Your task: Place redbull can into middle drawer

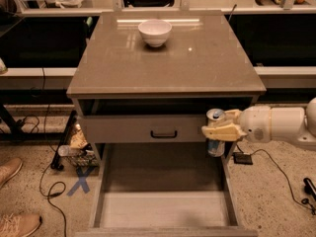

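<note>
My gripper (pixel 220 130) reaches in from the right and is shut on the redbull can (pixel 216 147), a slim silver-and-blue can held upright. The can hangs at the right end of the shut drawer front with the small black handle (pixel 164 134), above the right rear of the middle drawer (pixel 163 209). That drawer is pulled wide open below, with a bare pale floor and low side walls. The can touches neither the drawer floor nor its walls.
A white bowl (pixel 155 32) sits at the back of the cabinet top (pixel 168 63). Cables and a blue X mark (pixel 79 185) lie on the floor at left, with shoes (pixel 15 196) at the left edge. A black adapter (pixel 243 158) lies on the floor right of the cabinet.
</note>
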`<state>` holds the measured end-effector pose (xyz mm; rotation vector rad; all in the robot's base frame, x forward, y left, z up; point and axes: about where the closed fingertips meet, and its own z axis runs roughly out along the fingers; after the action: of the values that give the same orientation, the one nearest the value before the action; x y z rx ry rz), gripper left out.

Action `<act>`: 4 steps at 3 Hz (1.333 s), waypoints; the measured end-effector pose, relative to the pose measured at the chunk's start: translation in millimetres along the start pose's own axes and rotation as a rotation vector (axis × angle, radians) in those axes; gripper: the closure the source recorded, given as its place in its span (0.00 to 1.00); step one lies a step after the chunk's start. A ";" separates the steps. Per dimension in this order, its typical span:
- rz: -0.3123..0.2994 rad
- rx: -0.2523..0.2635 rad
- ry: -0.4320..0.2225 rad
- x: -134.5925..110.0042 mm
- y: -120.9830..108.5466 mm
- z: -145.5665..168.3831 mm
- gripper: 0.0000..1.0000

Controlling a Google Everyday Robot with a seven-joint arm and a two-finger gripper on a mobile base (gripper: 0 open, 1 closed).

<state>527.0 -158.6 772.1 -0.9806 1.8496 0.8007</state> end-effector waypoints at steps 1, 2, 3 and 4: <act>0.004 -0.073 -0.003 67.0 -11.6 29.9 1.00; 0.008 -0.114 -0.022 128.8 -19.9 59.3 1.00; 0.008 -0.114 -0.022 128.8 -19.9 59.4 1.00; -0.023 -0.136 -0.024 150.6 -21.6 68.4 1.00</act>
<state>525.7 -158.9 605.3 -1.0707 1.7782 0.9298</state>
